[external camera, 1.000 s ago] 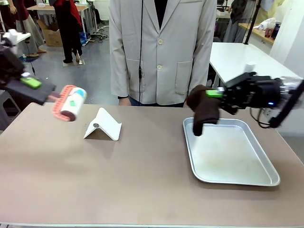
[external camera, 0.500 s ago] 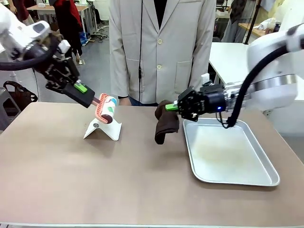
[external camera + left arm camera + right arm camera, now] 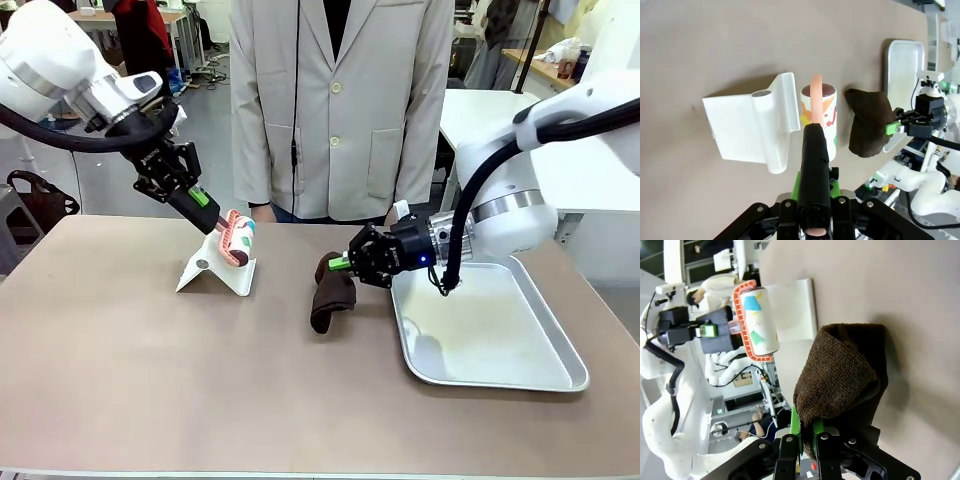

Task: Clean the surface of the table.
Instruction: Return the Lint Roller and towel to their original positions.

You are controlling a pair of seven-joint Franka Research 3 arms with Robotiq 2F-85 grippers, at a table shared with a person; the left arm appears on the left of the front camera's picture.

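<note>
The taupe-brown table (image 3: 200, 380) fills the front view. My left gripper (image 3: 203, 203) is shut on the black handle of a lint roller (image 3: 238, 238), whose patterned roll in a coral frame hangs just above a white folded stand (image 3: 216, 268). In the left wrist view the lint roller (image 3: 818, 112) sits beside the stand (image 3: 752, 125). My right gripper (image 3: 345, 263) is shut on a dark brown cloth (image 3: 330, 295) whose lower end touches the tabletop left of the tray. The brown cloth (image 3: 840, 375) drapes over my fingers in the right wrist view.
A silver metal tray (image 3: 490, 325) lies on the right half of the table. A person in a pale jacket (image 3: 340, 100) stands at the far edge. A white-topped table (image 3: 510, 125) stands behind on the right.
My left gripper has brought the lint roller right and down over the white stand. My right gripper has carried the brown cloth left off the tray and lowered it onto the tabletop.
</note>
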